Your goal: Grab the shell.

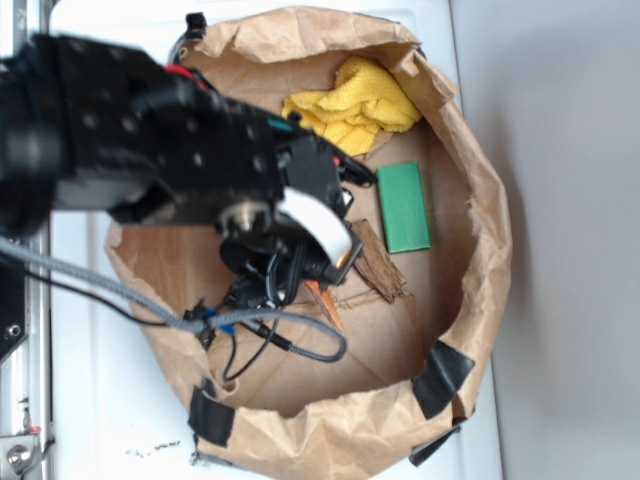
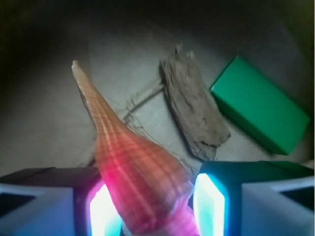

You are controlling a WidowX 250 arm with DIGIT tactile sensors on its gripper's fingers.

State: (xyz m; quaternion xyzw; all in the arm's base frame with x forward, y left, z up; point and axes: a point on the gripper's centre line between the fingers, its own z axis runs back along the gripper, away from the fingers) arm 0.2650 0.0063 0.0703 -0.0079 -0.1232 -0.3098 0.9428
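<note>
Wrist view, gripper [image 2: 156, 209] pads flanking the shell's [image 2: 133, 167] wide end, grip not certain, tail pointing to 11 o'clock, wood piece [image 2: 194, 110] and green block [image 2: 261, 110] toward 2 o'clock, brown paper bag [image 1: 480, 300] floor on white table [image 1: 90, 400]

A brown paper bag [image 1: 470, 300] holds a yellow cloth [image 1: 352, 105], green block [image 1: 405, 207] and bark piece [image 1: 378, 268].
</note>
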